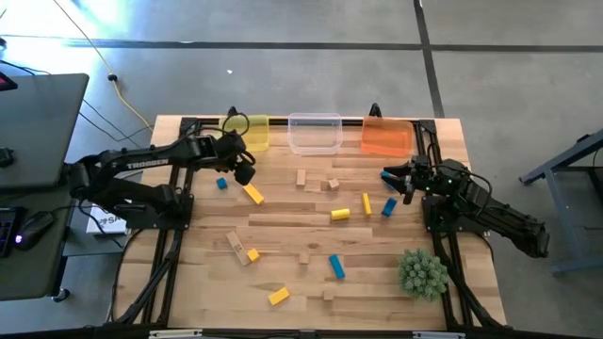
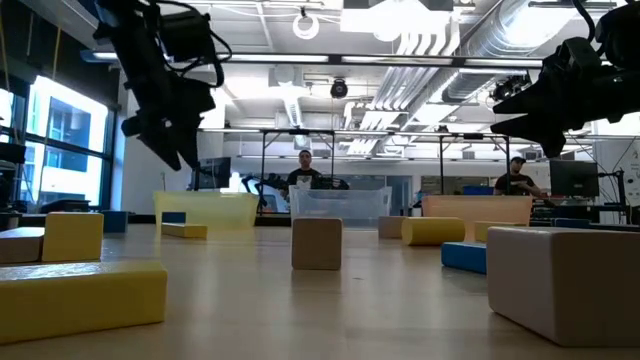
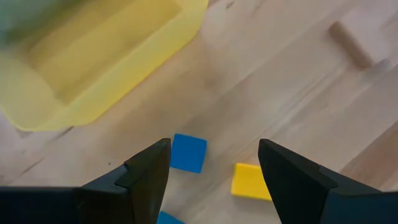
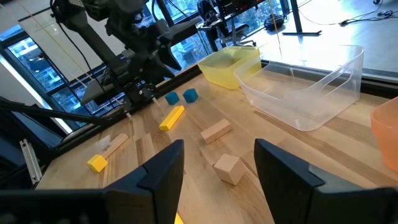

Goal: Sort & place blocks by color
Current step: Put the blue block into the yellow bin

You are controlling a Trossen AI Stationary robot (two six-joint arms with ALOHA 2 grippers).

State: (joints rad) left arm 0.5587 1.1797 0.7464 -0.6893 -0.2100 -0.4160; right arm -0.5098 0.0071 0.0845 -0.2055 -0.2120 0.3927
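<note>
While the blocks (image 1: 303,217) lie scattered on the tabletop (image 1: 283,282), high view counts about four blue, five yellow, rest plain wood; none visibly in the three bins (image 1: 314,133). Left gripper (image 3: 211,177) released, hovering over a blue cube (image 3: 188,152) near yellow bin (image 3: 93,56). Right gripper (image 4: 214,168) released, by orange bin (image 1: 386,137).

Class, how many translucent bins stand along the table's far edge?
3: the yellow bin on the left, the clear bin in the middle, the orange bin on the right. None appears hidden.
</note>
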